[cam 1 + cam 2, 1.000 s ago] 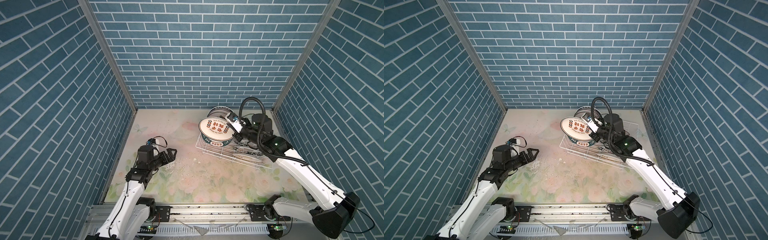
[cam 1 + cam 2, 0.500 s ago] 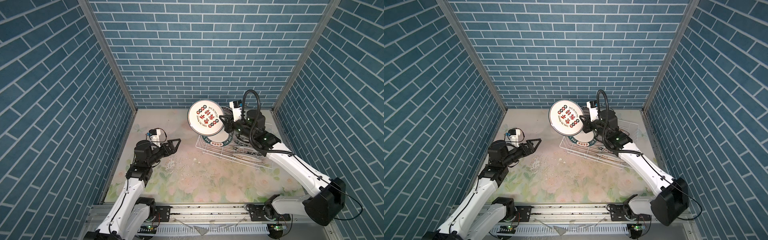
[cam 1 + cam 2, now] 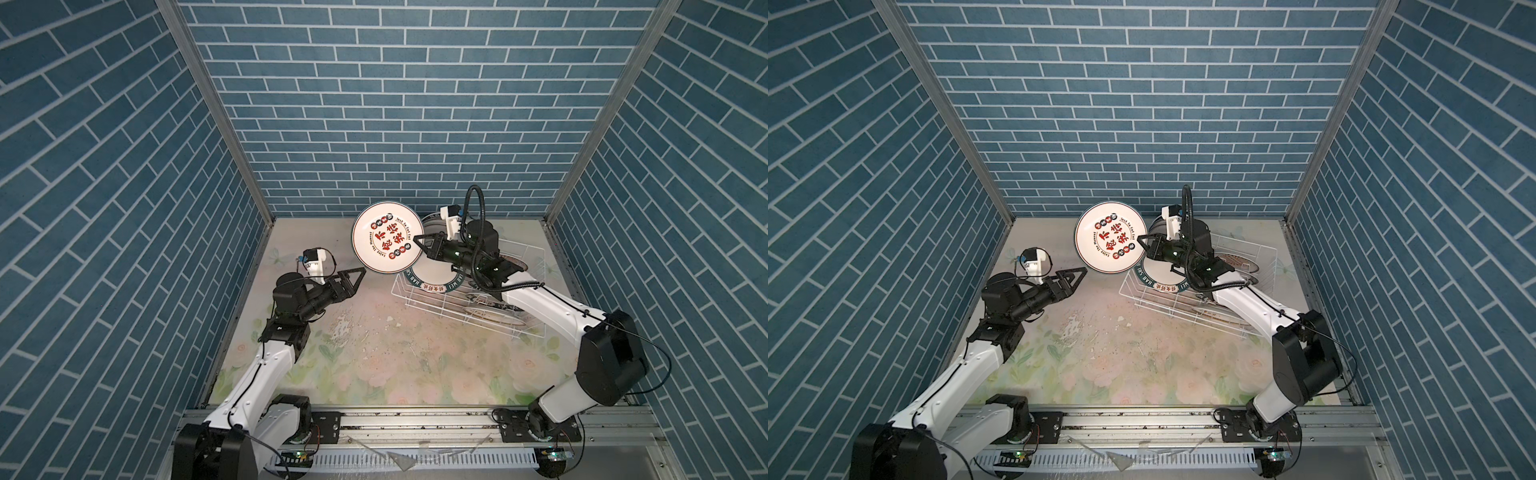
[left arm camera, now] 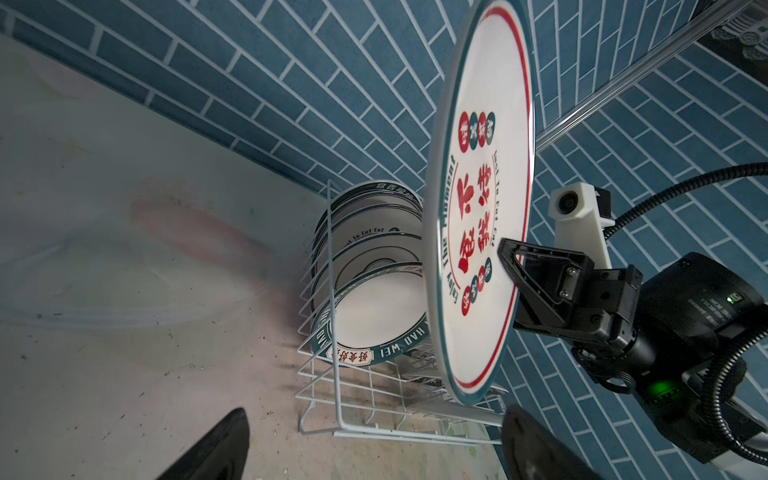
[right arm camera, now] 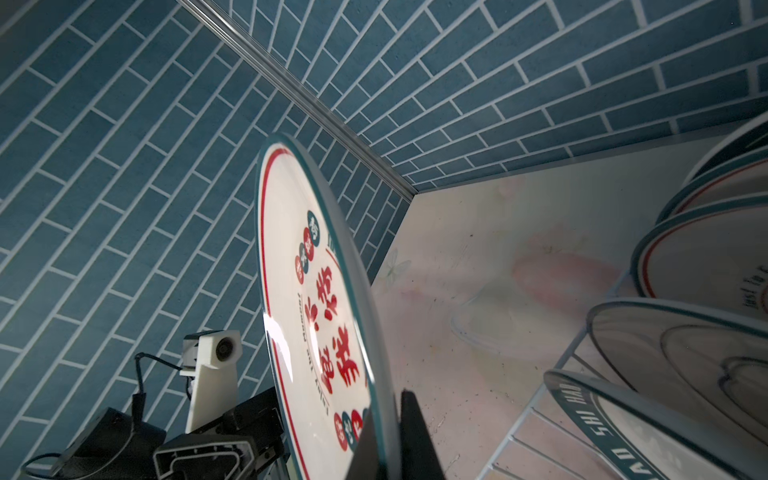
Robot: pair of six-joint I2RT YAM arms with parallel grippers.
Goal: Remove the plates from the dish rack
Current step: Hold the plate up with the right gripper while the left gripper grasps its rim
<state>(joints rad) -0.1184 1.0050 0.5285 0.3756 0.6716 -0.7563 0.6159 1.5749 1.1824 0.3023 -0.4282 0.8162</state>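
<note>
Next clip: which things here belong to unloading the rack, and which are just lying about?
Part of the job: red-lettered plate, gripped at its rim by the right pincer; open left pincer nearby; dish rack; plates standing in it.
Just there: flowered tabletop; white flakes on it; blue tile walls; front rail.

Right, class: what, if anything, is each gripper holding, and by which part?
The right gripper pinches the plate with red characters by its rim. The left gripper is open and holds nothing.
</note>
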